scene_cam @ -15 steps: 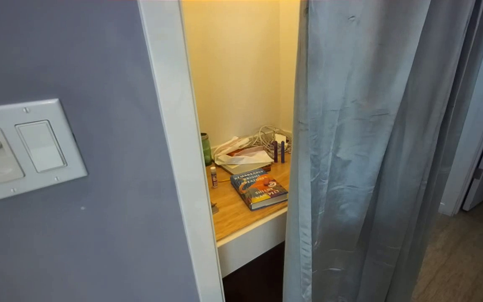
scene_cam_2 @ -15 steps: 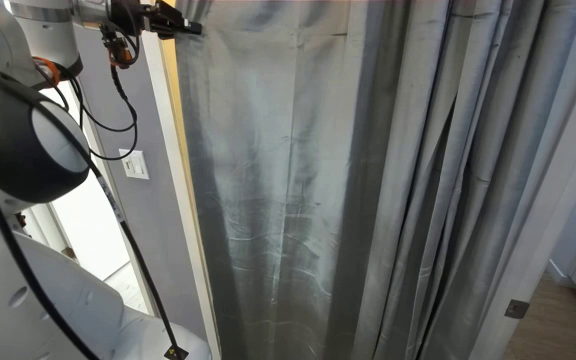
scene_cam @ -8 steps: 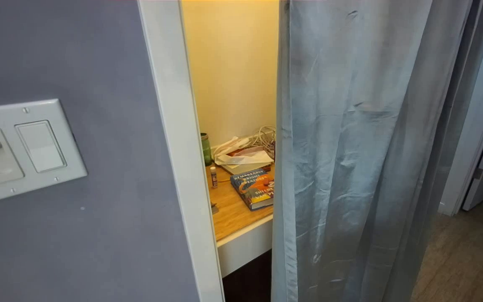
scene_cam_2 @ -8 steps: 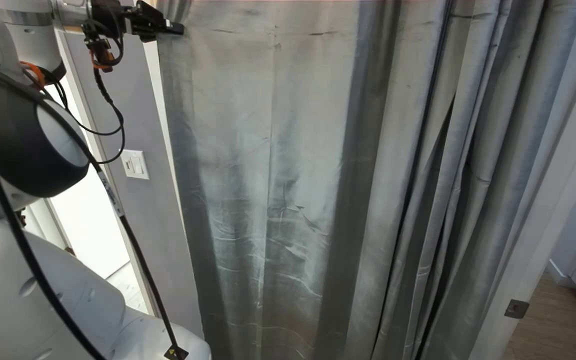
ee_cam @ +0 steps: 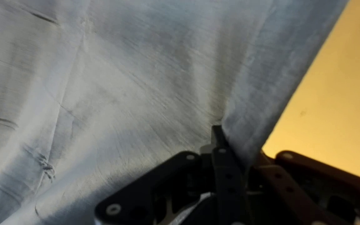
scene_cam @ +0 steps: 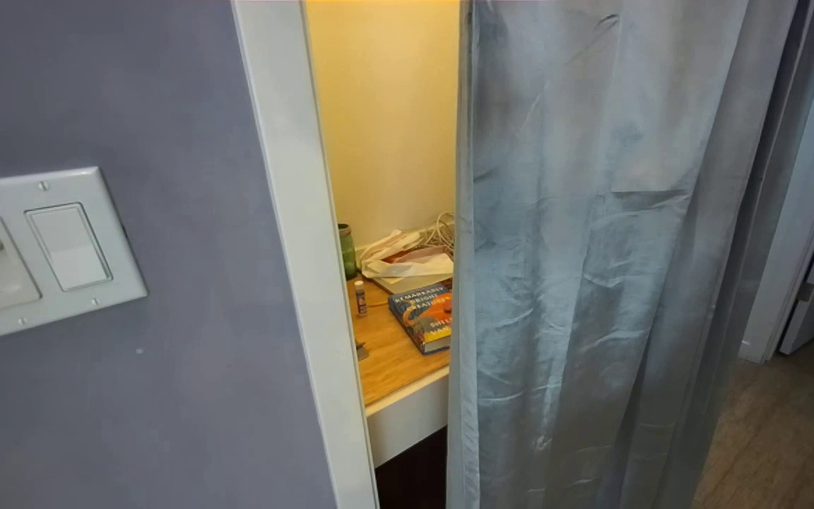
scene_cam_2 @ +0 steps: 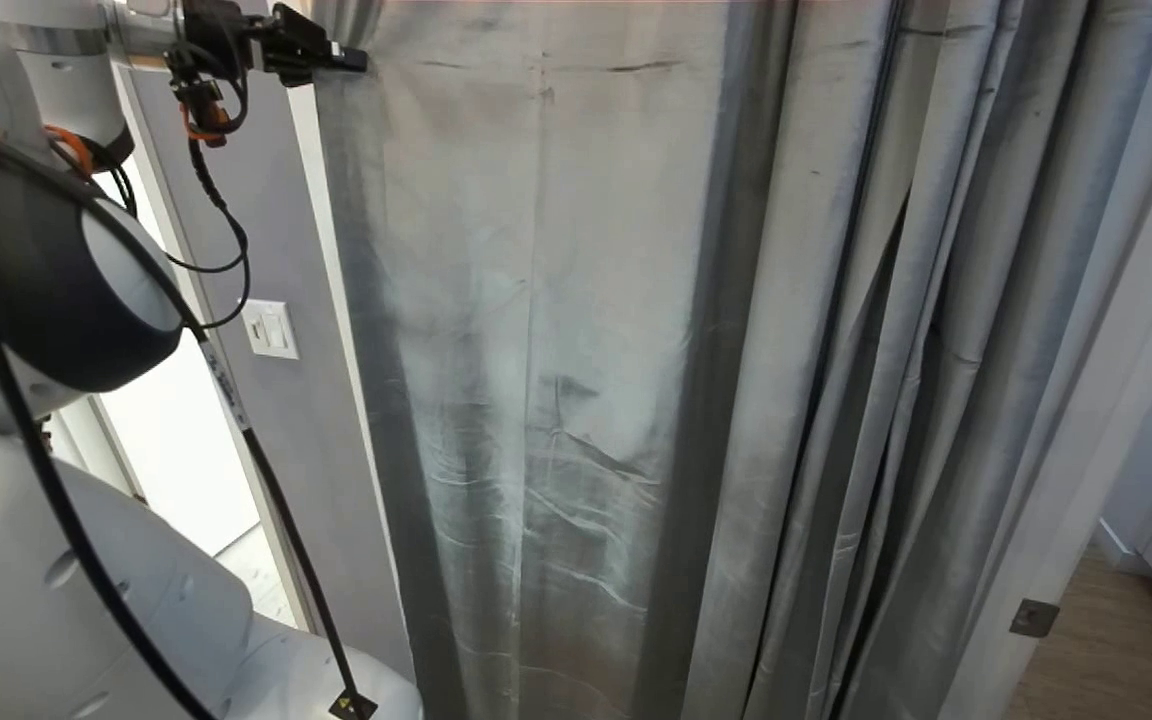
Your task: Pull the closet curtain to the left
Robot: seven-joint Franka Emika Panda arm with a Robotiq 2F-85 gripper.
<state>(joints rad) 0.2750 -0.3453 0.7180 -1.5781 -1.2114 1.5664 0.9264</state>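
Note:
The closet curtain is silvery grey-blue fabric with vertical folds, hanging in both exterior views (scene_cam: 584, 247) (scene_cam_2: 576, 250). In an exterior view its leading edge hangs partway across the cream-yellow closet (scene_cam: 393, 120), leaving an opening. My gripper (scene_cam_2: 348, 57) is at the upper leading edge of the curtain, near the white trim. In the wrist view the gripper (ee_cam: 231, 137) is shut on the bunched edge of the curtain (ee_cam: 142, 78). The fabric covers the far fingertip. The yellow closet wall (ee_cam: 336, 103) shows at the right there.
White door trim (scene_cam: 294, 247) borders the closet beside the grey-blue wall with a light switch (scene_cam: 50, 247). A wooden desk shelf (scene_cam: 386, 375) holds a book (scene_cam: 421, 314) and clutter. A black cable (scene_cam_2: 276, 500) hangs beside the arm (scene_cam_2: 66, 570).
The gripper has moved left with the curtain edge and stays about level over the last half second. The curtain covers more of the closet, and its lower part has swung slightly.

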